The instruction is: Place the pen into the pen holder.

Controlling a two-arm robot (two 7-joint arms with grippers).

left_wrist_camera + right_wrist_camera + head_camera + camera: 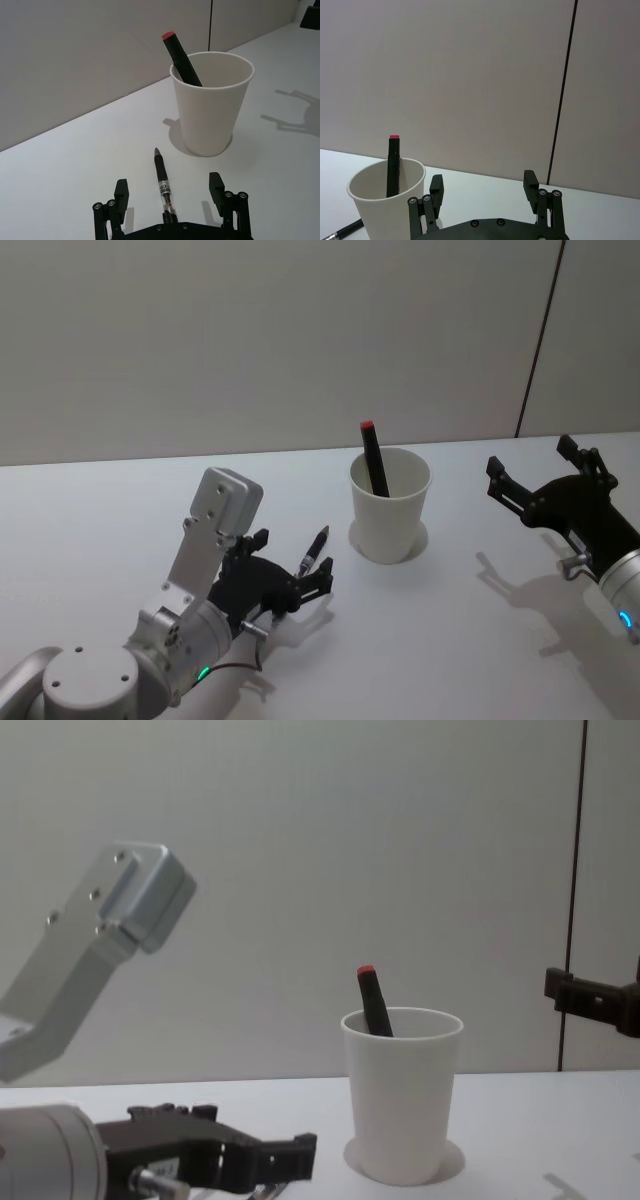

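Observation:
The pen (317, 547), black with a clear barrel, lies on the white table left of the pen holder (390, 510), tip pointing away from me. My left gripper (292, 560) is low over its rear end and open; in the left wrist view the pen (163, 185) runs between the two fingers of the left gripper (169, 195), touching neither. The pen holder (212, 110) is a white paper cup standing upright, with a black marker with a red cap (373, 460) leaning inside. My right gripper (530, 458) hovers open to the right of the cup.
A pale wall (250, 340) rises just behind the table's far edge. The tabletop (470, 640) is bare in front of the cup and between the arms. The left arm's grey wrist housing (110, 940) stands tall at the left of the chest view.

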